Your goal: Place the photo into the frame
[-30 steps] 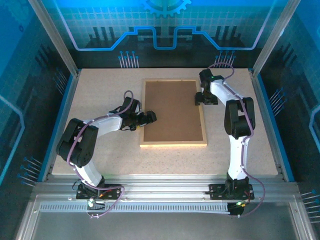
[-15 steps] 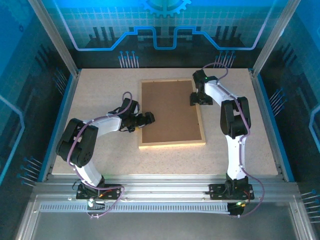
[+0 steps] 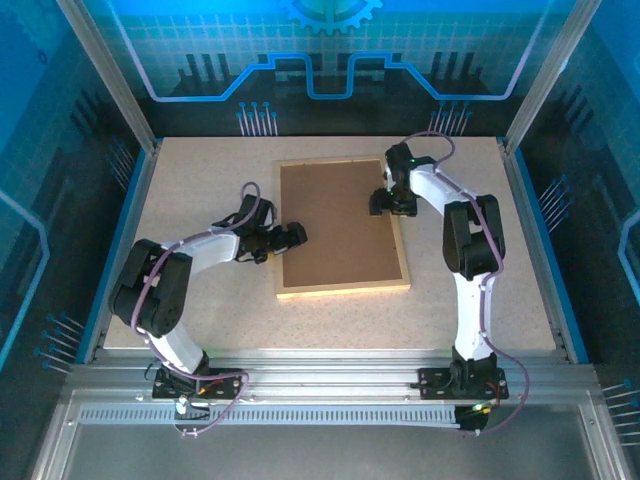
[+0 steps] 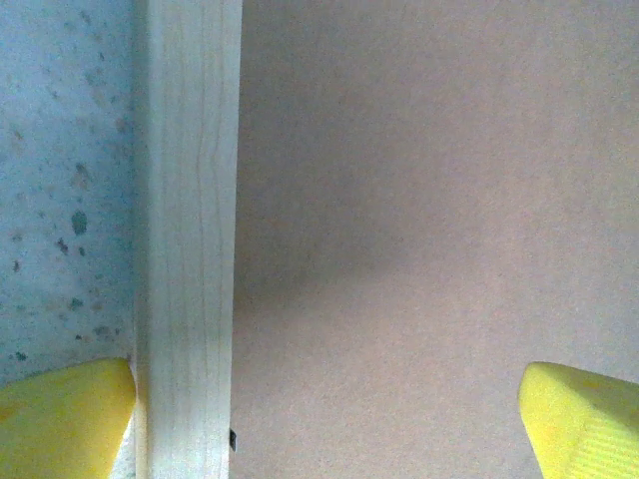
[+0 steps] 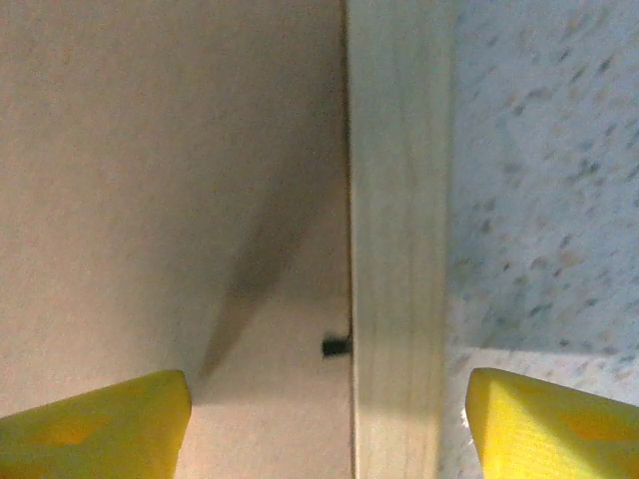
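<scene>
Frame flat at middle of counter, brown backing board up, long axis 12–6 o'clock | left fingers spread wide astride its 9 o'clock rail, holding nothing | right fingers part-open astride 3 o'clock rail, empty | both arms equally near

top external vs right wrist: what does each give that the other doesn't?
Top external: whole frame lying flat, left gripper open at its left rail. Right wrist: small black tab at the rail's inner edge. Both: right gripper open astride the right rail, brown backing board, speckled table.
</scene>
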Controlling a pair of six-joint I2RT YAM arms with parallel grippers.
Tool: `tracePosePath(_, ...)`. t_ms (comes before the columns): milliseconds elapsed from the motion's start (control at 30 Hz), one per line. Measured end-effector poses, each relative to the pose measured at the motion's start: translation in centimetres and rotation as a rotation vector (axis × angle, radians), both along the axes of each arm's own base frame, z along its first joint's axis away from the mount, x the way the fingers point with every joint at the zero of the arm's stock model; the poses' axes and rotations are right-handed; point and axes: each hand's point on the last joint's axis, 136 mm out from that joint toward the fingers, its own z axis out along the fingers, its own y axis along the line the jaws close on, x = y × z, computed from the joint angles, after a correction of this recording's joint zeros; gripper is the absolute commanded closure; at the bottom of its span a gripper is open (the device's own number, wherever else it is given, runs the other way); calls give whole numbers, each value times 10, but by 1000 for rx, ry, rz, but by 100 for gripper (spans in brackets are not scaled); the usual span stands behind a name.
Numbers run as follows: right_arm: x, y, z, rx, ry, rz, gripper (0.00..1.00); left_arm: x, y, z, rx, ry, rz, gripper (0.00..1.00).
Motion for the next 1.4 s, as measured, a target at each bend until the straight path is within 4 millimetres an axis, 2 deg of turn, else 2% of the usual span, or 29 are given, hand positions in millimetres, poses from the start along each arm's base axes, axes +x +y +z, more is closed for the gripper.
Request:
tracePosePath(100,-7,-7,9,31,-1,-15,25,11,4,11,-6,-35,3,1)
tracePosePath(267,-6,-34,29,43,-55,-69,22,29,20,31,-3,-98,33,1)
tracePosePath(333,-8,-40,30,54,-63,-83,22,36,27,37,-1,-116,48,1)
tracePosePath(433,-14,-38,21,76,-48,-81,22,43,31,41,-1,-129,61,1)
tracePosePath(567,-23,-30,9,120,-20,-67,24,48,30,32,2,-112,60,1)
tracePosePath(733,-28,-20,1,179,-6,-63,28,47,29,6,6,-58,57,1)
tracePosePath(900,-42,-9,-11,205,27,-49,34,48,25,3,-13,-57,51,1)
tracePosePath(967,-44,-6,-9,209,10,-41,35,49,22,4,-22,-61,43,1)
tracePosePath(1200,-82,5,-10,200,25,-15,37,39,10,-4,-31,-53,19,1)
tracePosePath(1400,-119,6,-10,179,59,-14,36,18,4,-6,-30,-57,15,1)
